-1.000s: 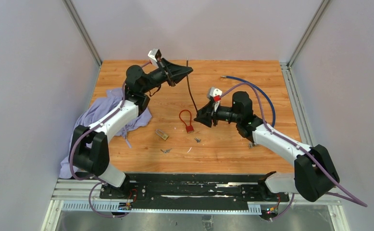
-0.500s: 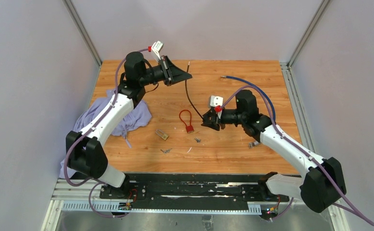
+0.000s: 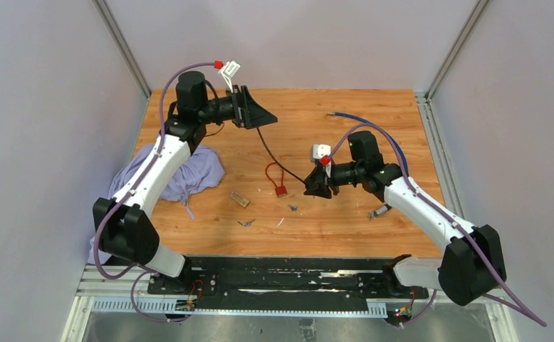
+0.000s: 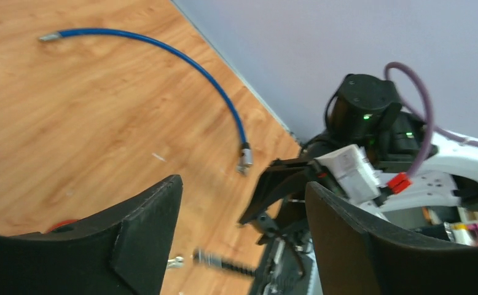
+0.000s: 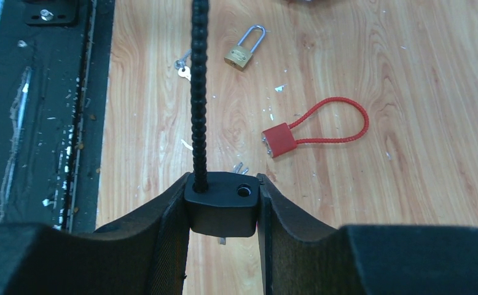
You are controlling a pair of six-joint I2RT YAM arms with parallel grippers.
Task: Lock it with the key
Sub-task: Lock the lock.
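My right gripper (image 5: pixel 223 185) is shut on the body of a black cable lock (image 5: pixel 224 204), whose socket hole faces up and is empty. Its black ribbed cable (image 5: pixel 198 92) runs away from the body, and in the top view the cable (image 3: pixel 278 158) slants toward my left gripper (image 3: pixel 263 118). That gripper (image 4: pixel 242 227) hangs open above the table with nothing between its fingers (image 4: pixel 145 233). The cable's free end (image 4: pixel 224 263) shows blurred below it. Small keys (image 3: pixel 246 223) lie on the wood near the front, another key (image 3: pixel 292 207) close to my right gripper (image 3: pixel 315 187).
A red cable lock (image 3: pixel 278 178) and a brass padlock (image 3: pixel 240 199) lie mid-table. A blue cable (image 3: pixel 382 134) curves behind the right arm. A lilac cloth (image 3: pixel 181 171) is bunched at the left edge. Grey walls enclose the table.
My left gripper has opened, let go of the black cable's free end and come down a little. The right gripper has carried the lock body nearer the front.
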